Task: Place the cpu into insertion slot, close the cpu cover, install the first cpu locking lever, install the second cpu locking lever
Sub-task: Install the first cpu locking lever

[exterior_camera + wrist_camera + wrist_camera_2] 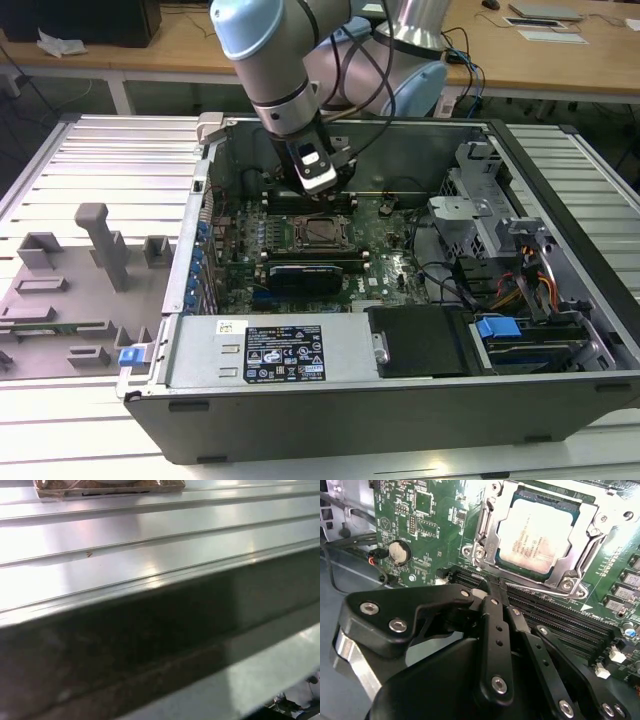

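**Ribbed metal bench (pixel 100 160), open computer case (pixel 400 400): gripper down at the socket**

Fingers (pixel 492 610) are pressed together with nothing between them. The gripper (pixel 487 586) tip sits over the long black memory slots (pixel 560 615), just beside the cpu cover (pixel 496 510) edge that faces them; contact cannot be confirmed. The cpu (pixel 537 535) lies in the insertion slot (pixel 545 497), with the cover down on its edges. Green motherboard (pixel 420 530) lies open around the socket. Case walls enclose the board, and the arm enters from above.
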`<state>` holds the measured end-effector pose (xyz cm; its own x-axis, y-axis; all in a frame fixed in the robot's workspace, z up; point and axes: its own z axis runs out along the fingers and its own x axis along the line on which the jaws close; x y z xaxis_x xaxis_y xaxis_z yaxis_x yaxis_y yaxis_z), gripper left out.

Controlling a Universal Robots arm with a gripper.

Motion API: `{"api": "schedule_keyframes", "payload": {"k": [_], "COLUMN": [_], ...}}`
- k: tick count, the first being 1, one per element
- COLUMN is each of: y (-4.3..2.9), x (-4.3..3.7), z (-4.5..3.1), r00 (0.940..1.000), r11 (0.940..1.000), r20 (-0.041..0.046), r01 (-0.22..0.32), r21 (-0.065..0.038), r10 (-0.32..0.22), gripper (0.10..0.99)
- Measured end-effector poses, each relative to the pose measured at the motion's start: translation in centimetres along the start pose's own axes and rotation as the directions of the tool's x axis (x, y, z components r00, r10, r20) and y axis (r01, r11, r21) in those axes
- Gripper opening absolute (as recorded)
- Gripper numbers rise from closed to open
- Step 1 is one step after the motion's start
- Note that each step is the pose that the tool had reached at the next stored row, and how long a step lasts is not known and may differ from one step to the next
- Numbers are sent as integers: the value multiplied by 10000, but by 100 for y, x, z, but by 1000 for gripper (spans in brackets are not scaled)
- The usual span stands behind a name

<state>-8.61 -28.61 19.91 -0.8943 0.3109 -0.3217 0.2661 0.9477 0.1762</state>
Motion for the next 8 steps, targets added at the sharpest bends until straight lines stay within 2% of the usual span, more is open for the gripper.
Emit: {"api": "schedule_keyframes", "payload": {"k": [8], "y": [-8], "x": [16], "z": [44], "r00": [9990], "r11": [9989], "r20": [83], "r01": [-447], "r21": [146], "r10": [446], "gripper": [106]}}
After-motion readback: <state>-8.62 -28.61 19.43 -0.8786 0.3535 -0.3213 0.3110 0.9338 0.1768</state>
